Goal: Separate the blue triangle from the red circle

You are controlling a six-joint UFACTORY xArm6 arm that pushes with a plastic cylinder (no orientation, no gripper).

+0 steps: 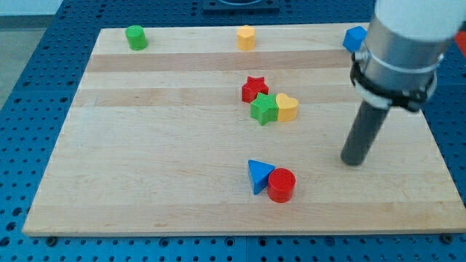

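Note:
The blue triangle (257,175) lies near the board's lower middle, touching the red circle (281,185) on its right. My tip (353,161) rests on the board to the right of the pair, a little higher in the view, and clear of both blocks. The dark rod rises from it to the arm's grey body at the view's top right.
A red star (254,89), green star (264,108) and yellow heart (287,107) cluster at the board's centre. A green cylinder (135,37) sits top left, a yellow block (246,37) top middle, and a blue block (354,38) top right beside the arm. The wooden board (145,160) lies on blue pegboard.

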